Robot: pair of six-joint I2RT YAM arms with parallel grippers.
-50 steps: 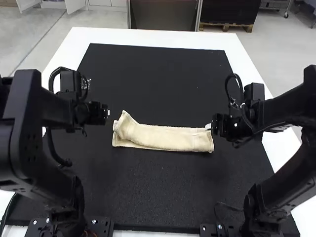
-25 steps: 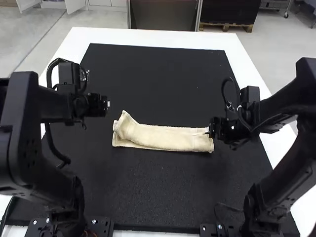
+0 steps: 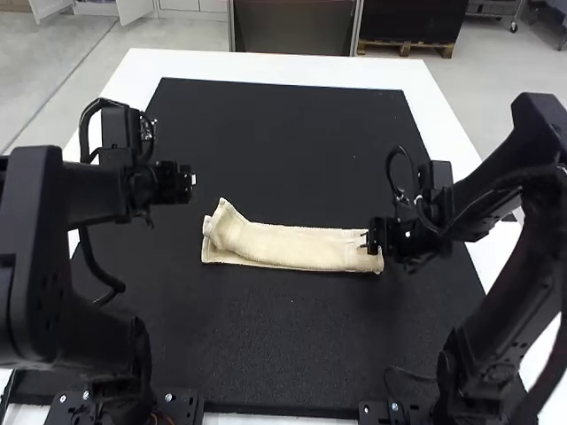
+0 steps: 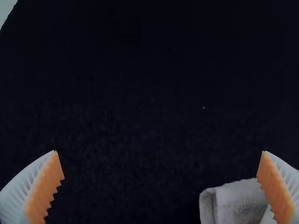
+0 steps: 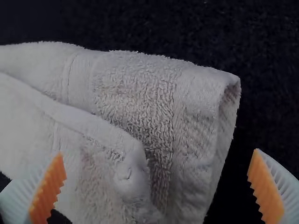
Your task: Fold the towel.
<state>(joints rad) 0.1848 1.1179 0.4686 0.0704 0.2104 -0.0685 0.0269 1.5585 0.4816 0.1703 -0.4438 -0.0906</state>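
Towel: cream, folded into a long, narrow strip, lying crosswise on the black mat on the white tabletop
Left end of towel: loose and uneven, an under layer showing past the upper one
Left claw: fingers wide apart, near that left end
Right claw: fingers wide apart, at the towel's right end; whether they touch the cloth, I cannot tell
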